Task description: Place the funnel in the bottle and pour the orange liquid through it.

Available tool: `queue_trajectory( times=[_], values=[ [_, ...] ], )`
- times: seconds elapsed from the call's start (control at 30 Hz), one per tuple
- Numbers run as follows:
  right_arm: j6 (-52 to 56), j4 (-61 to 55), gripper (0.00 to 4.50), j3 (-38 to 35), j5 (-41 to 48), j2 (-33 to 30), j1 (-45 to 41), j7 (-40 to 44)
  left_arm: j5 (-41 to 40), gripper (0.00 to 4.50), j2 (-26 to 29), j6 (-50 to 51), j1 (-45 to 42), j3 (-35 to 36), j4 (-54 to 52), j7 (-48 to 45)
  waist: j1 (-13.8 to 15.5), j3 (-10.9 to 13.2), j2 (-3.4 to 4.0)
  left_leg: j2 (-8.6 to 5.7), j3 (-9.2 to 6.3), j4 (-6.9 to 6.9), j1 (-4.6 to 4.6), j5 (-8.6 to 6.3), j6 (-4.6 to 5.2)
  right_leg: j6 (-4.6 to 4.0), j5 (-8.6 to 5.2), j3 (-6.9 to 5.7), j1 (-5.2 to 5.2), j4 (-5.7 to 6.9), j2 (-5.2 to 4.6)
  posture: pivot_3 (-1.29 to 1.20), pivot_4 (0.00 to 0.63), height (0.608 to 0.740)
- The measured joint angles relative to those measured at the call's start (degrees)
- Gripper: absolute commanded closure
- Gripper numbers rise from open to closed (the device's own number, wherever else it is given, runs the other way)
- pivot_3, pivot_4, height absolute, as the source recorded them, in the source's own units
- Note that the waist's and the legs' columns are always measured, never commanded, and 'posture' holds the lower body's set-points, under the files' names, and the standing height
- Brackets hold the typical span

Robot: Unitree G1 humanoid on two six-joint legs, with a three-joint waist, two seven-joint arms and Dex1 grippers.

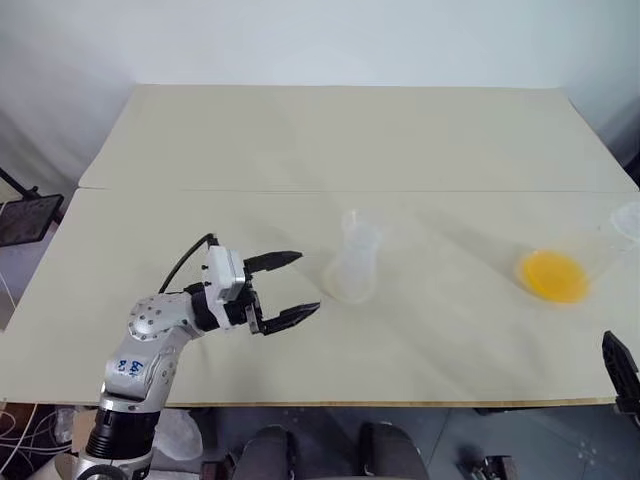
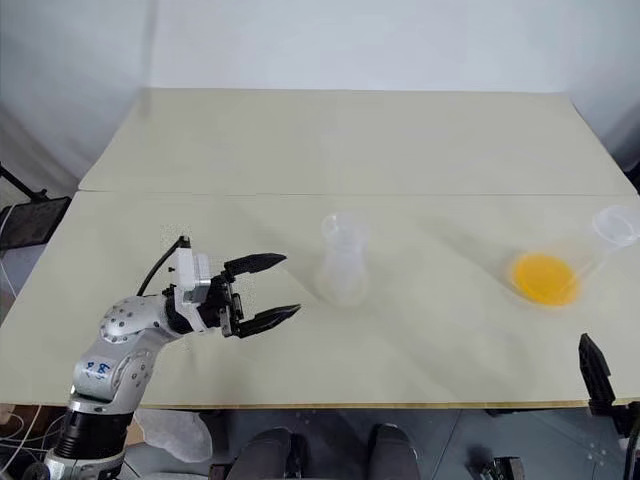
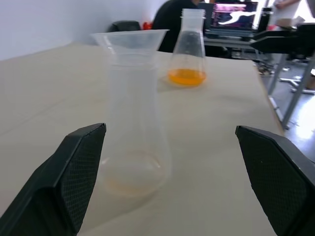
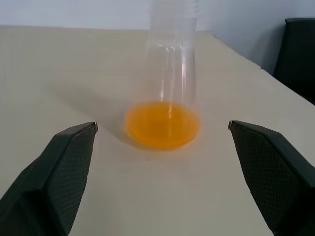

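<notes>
**Funnel seated, flask still to lift: line up the pour**

Farthest left, the left end effector hangs just above the worktop with its two black fingers spread wide and nothing between them. It points at the bottle, near it but not touching. In the left wrist view the bottle stands upright between the two fingers, and the funnel already sits in its neck, the cone mouth wide and level at the top. The bottle looks all but empty, so I judge the pour not yet done.

To do the step well, the left end effector would best close on the bottle's lower body, well below the funnel, and hold it steady; a clear, light bottle like this will probably tip easily if nudged at the neck.

Further right, well apart from the bottle, stands the conical flask with the orange liquid pooled shallow in its base. At the right edge, the right end effector also stands wide and empty, the flask centred between its fingers in the right wrist view, not yet touched. A grip on the flask's narrower upper part looks safest, since the base seems too broad for the fingers. Then carry it over to the funnel and tilt slowly, lip above the cone's middle, because the funnel only rests loosely.
</notes>
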Motion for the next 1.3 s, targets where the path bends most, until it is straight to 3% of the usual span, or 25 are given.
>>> queue_trajectory(
  times=[0.37, 0.8, 1.2, 1.3],
  values=[
    [13.5, 6.0, 0.0, 1.4, 1.8, -13.1, -14.8, -7.1, -1.8, 0.02, 1.1, 2.6, 3.0, 0.0, -5.7, 3.0, 0.4, 0.0, 0.01, -0.02, 0.0, 0.03, -0.04, 0.0, 0.02, 0.0, 0.0, 0.02, 0.0, -0.02, -0.02, 0.0, 0.15, 0.74],
    [14.0, 19.1, 0.0, 6.7, -4.9, -15.0, -34.1, -9.2, -2.3, 0.02, 1.7, 4.3, 4.6, 0.2, -9.1, 6.5, 0.7, 0.0, 0.03, -0.05, 0.03, 0.06, -0.07, 0.0, 0.03, 0.01, 0.01, -0.02, -0.01, -0.03, 0.0, 0.0, 0.15, 0.74],
    [11.8, 25.8, 0.0, 7.4, -9.2, -15.1, -40.5, -8.2, -2.4, 0.02, 1.7, 4.3, 4.3, 0.1, -9.2, 7.5, 0.7, 0.0, 0.03, -0.04, 0.04, 0.06, -0.1, 0.01, 0.02, 0.01, 0.01, -0.03, -0.02, -0.05, 0.02, 0.0, 0.15, 0.74],
    [10.7, 26.3, 0.6, 7.4, -9.4, -15.1, -41.1, -7.8, -2.4, 0.0, 1.7, 4.3, 3.9, 0.0, -9.2, 7.6, 0.7, 0.0, 0.03, -0.04, 0.04, 0.06, -0.1, 0.01, 0.02, 0.01, 0.01, -0.03, -0.02, -0.05, 0.02, 0.0, 0.15, 0.74]
  ],
)
